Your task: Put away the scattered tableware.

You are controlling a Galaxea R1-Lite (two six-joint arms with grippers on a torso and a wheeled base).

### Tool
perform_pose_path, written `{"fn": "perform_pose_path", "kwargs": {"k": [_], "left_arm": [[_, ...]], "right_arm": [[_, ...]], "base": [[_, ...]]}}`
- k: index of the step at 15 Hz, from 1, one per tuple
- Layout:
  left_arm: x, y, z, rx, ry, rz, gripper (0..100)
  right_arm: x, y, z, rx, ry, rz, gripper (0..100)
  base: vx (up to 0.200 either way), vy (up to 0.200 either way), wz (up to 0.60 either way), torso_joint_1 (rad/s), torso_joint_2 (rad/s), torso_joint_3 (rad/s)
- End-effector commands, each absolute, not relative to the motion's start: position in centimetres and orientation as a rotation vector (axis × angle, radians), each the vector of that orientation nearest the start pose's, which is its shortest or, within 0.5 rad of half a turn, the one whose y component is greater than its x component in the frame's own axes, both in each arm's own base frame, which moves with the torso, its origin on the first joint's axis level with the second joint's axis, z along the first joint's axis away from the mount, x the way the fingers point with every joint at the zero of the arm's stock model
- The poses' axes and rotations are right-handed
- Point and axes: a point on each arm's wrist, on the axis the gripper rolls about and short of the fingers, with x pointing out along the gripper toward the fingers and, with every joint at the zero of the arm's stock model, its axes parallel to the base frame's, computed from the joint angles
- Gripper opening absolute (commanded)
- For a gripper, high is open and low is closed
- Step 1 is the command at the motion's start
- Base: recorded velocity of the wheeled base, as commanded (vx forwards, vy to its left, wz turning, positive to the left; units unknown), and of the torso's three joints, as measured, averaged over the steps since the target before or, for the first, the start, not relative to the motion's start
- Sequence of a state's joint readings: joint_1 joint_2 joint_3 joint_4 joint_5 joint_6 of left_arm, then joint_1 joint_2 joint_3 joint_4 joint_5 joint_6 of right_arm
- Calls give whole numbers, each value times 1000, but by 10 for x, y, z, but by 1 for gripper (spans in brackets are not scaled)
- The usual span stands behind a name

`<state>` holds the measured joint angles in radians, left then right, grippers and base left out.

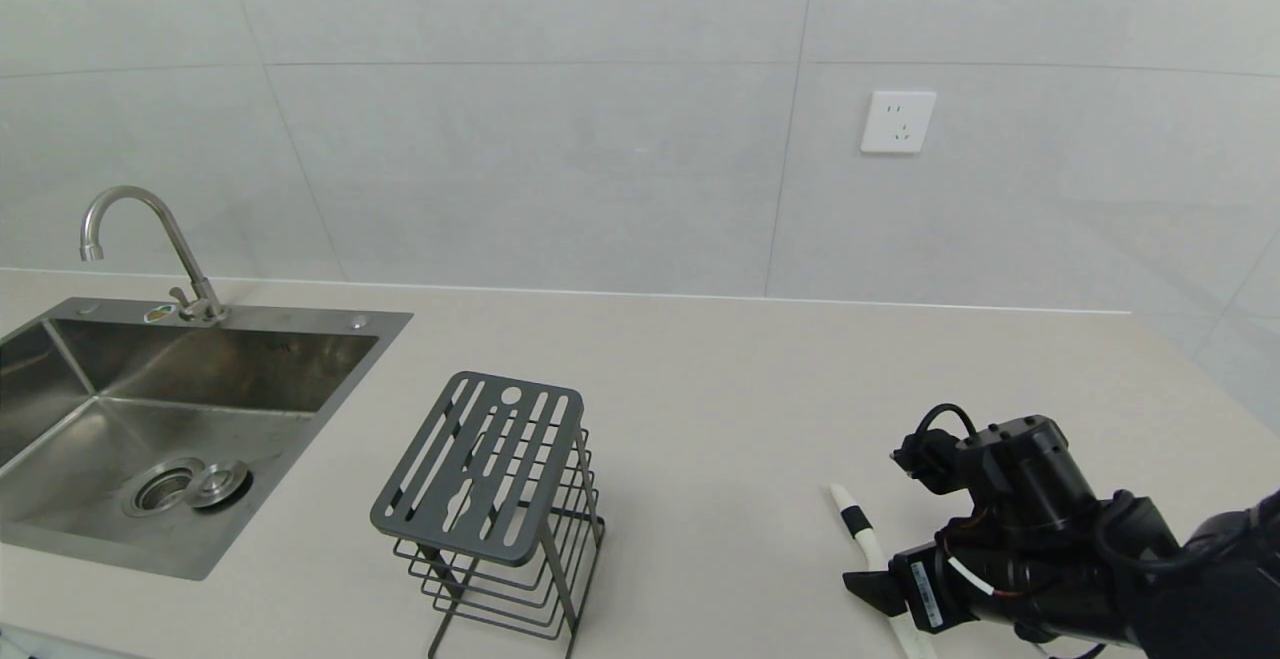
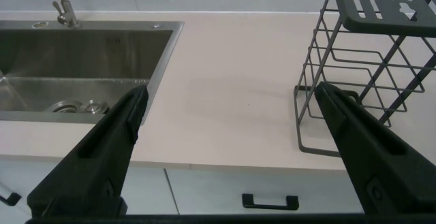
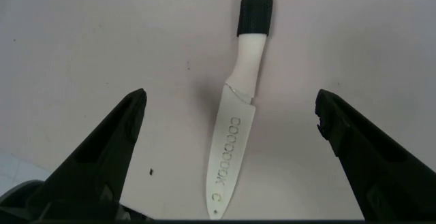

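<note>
A white knife (image 3: 237,108) lies flat on the pale worktop (image 1: 750,389), towards its right-hand side near the front edge. It has a white handle with one black band around it and a white blade with a row of small marks along it. The handle points towards the back wall and the blade tip points towards the front.

The right end effector (image 3: 229,100) hangs directly over the knife with its two black fingers spread wide, one on each side of the blade and clear of it.

To the left of the knife, well apart from it, stands a dark wire rack (image 1: 490,499) with a slotted, tilted top plate. Further left, a steel sink (image 1: 250,317) is set into the worktop, with a curved tap (image 1: 187,259) behind it and a round drain (image 1: 185,484) in its floor.

The left end effector (image 2: 230,91) sits off the front edge of the worktop, between sink and rack, its fingers also spread wide and holding nothing.

A white wall socket (image 1: 898,122) is set in the grey tiled wall behind.
</note>
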<state>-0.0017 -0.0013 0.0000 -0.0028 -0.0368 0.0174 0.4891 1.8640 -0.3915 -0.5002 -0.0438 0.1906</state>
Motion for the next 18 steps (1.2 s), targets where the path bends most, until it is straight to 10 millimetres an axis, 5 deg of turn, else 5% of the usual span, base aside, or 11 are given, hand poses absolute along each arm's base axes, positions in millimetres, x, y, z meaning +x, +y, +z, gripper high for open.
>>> {"fn": "perform_pose_path", "kwargs": {"k": [1, 18], "left_arm": [[-23, -1, 76, 18, -3, -38, 100], [-23, -1, 76, 17, -3, -40, 100]], "right_arm": [[206, 110, 27, -106, 1013, 303, 100], [215, 122, 8, -178, 990, 246, 100]], "base": [[0, 0, 0, 0, 0, 0], [0, 0, 0, 0, 0, 0]]}}
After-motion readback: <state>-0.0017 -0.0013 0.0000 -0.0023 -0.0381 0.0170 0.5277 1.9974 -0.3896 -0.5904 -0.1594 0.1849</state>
